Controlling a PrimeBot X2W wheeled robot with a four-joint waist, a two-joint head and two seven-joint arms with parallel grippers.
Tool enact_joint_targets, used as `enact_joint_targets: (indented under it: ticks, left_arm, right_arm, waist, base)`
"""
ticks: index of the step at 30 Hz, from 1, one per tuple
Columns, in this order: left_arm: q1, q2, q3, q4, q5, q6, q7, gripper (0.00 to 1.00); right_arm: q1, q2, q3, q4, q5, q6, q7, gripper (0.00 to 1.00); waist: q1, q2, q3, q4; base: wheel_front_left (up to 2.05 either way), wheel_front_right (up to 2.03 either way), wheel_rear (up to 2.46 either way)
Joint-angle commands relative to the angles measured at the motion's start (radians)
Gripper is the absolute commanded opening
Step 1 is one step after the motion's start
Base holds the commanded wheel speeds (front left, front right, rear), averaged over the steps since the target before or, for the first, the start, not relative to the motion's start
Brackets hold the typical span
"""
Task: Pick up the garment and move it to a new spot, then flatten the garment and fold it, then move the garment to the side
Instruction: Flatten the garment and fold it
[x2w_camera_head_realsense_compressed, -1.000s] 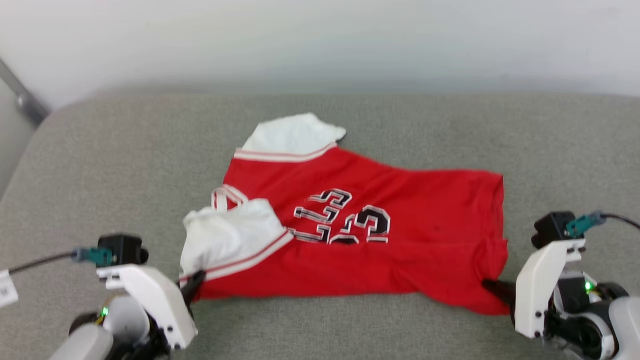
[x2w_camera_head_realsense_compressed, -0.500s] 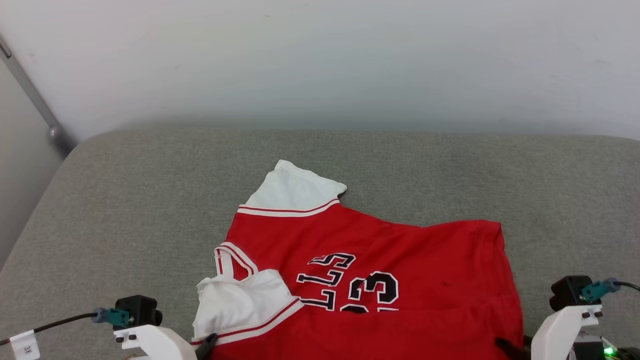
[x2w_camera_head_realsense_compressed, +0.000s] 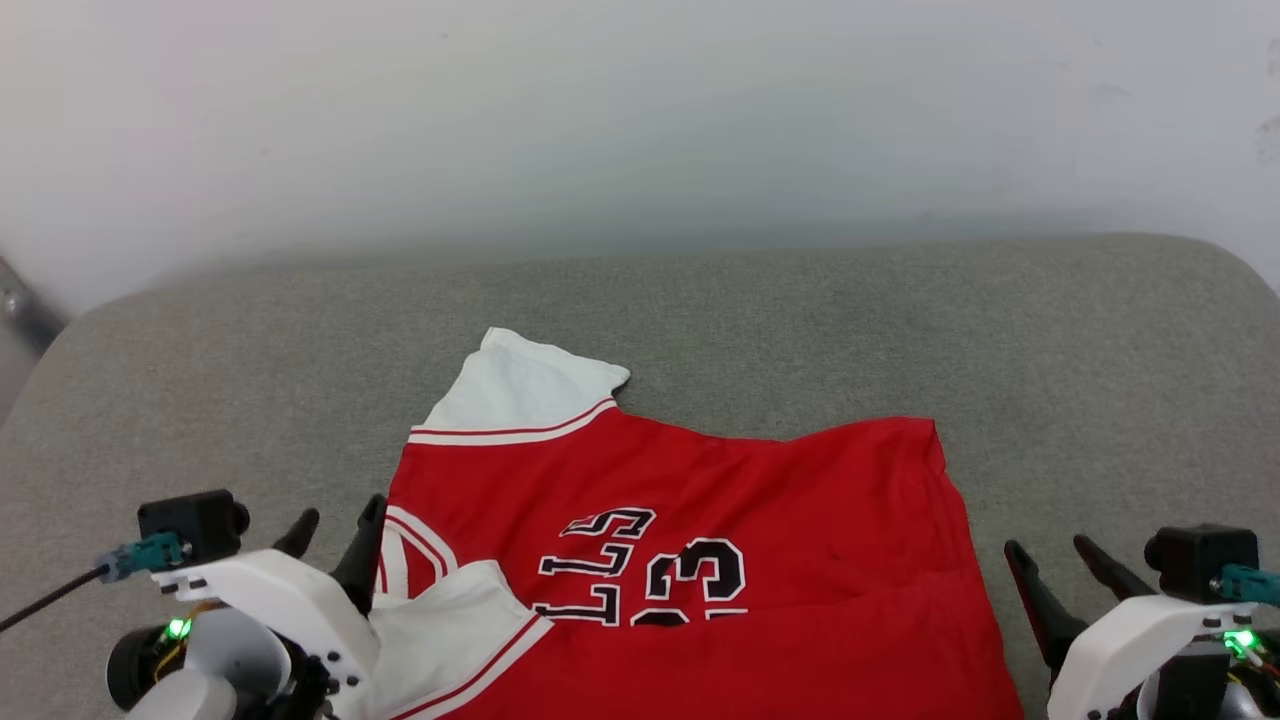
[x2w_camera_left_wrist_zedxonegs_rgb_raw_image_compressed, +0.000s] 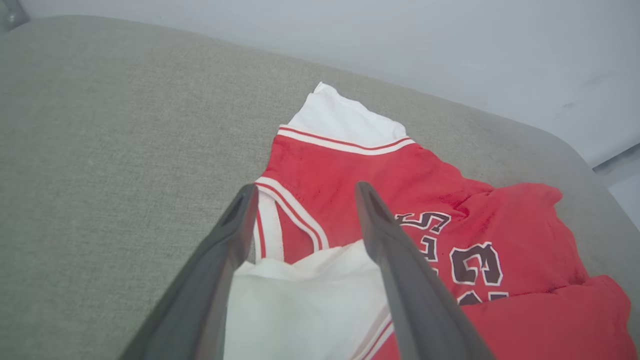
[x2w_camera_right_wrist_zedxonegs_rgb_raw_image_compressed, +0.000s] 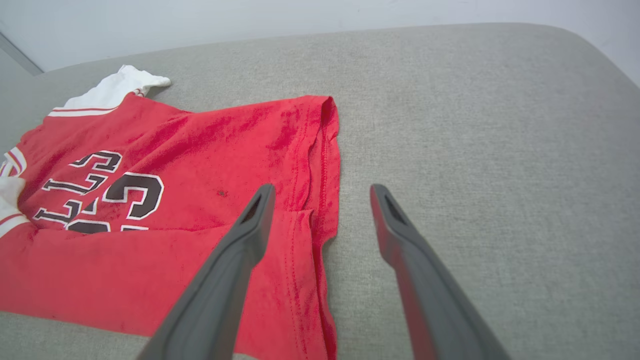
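Where the jersey is lying: the red jersey (x2w_camera_head_realsense_compressed: 700, 520) is resting print side up on the grey cushion (x2w_camera_head_realsense_compressed: 800, 320), with its near edge running off the bottom of the head view.
Long axis: it is running crosswise to the robot, with the collar end pointing to the robot's left and the hem (x2w_camera_head_realsense_compressed: 945, 500) pointing to its right.
Left gripper: the left gripper (x2w_camera_head_realsense_compressed: 342, 508) is hovering with its fingers spread and gripping nothing, at the striped collar trim (x2w_camera_left_wrist_zedxonegs_rgb_raw_image_compressed: 280, 210); the folded-over near sleeve (x2w_camera_left_wrist_zedxonegs_rgb_raw_image_compressed: 300, 300) is showing between its fingers.
Right gripper: the right gripper (x2w_camera_head_realsense_compressed: 1045, 545) is likewise standing spread and empty, just beside the hem; in the right wrist view one finger is overlapping the hem corner and the other is crossing bare cushion.
Nearer arm: each arm is sitting nearest its own end, so a two-handed grasp is looking likely.
Far sleeve: the white far sleeve (x2w_camera_head_realsense_compressed: 520, 385) is lying flat, well apart from both grippers.
Flattening: the near side, sleeve included, is lying folded over the print, so smoothing is looking done and folding under way.
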Motion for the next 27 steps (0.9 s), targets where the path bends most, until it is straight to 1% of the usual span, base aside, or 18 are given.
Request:
enact_joint_targets:
  ticks: [1,8,11,15,17,20,24,25,27]
  left_arm:
    - [-0.034,-0.005,0.008,0.0,0.013,-0.005,-0.02,1.0]
    - [-0.23,0.005,0.055,0.034,0.051,-0.037,-0.065,1.0]
    - [-0.325,0.005,0.065,0.075,0.057,-0.06,-0.06,1.0]
    - [-0.454,0.019,0.07,0.139,0.045,-0.103,-0.014,1.0]
    - [-0.519,0.029,0.067,0.174,0.033,-0.133,0.03,1.0]
    - [-0.615,0.046,0.062,0.219,-0.003,-0.174,0.126,1.0]
    - [-0.722,0.089,0.042,0.269,-0.041,-0.202,0.3,1.0]
    - [-0.722,0.089,0.042,0.269,-0.041,-0.202,0.3,1.0]
    - [-0.765,0.113,0.031,0.29,-0.065,-0.21,0.396,1.0]
  right_arm:
    - [-0.029,0.011,-0.005,-0.012,-0.02,0.0,-0.033,1.0]
    - [-0.136,0.054,-0.006,-0.089,-0.055,0.0,-0.167,1.0]
    - [-0.185,0.073,0.002,-0.129,-0.064,0.0,-0.203,1.0]
    - [-0.227,0.092,0.013,-0.177,-0.076,0.0,-0.22,1.0]
    - [-0.24,0.099,0.017,-0.194,-0.08,0.0,-0.219,1.0]
    - [-0.254,0.106,0.022,-0.218,-0.083,0.0,-0.215,1.0]
    - [-0.267,0.117,0.032,-0.243,-0.078,0.0,-0.212,1.0]
    - [-0.267,0.117,0.032,-0.243,-0.078,0.0,-0.212,1.0]
    - [-0.264,0.121,0.035,-0.249,-0.076,0.0,-0.205,1.0]
  waist:
    - [0.0001,0.0,0.025,-0.023]
    - [0.0001,0.0,0.206,-0.076]
    - [0.0001,0.0,0.281,-0.095]
    - [0.0001,0.0,0.361,-0.122]
    - [0.0001,0.0,0.39,-0.133]
    - [0.0001,0.0,0.427,-0.153]
    - [0.0001,0.0,0.474,-0.179]
    - [0.0001,0.0,0.474,-0.179]
    - [0.0001,0.0,0.497,-0.193]
  base:
    - [0.0,0.0,0.0]
    - [0.0,0.0,0.0]
    - [0.0,0.0,0.0]
    - [0.0,0.0,0.0]
    - [0.0,0.0,0.0]
    - [0.0,0.0,0.0]
    - [0.0,0.0,0.0]
    - [0.0,0.0,0.0]
    - [0.0,0.0,0.0]
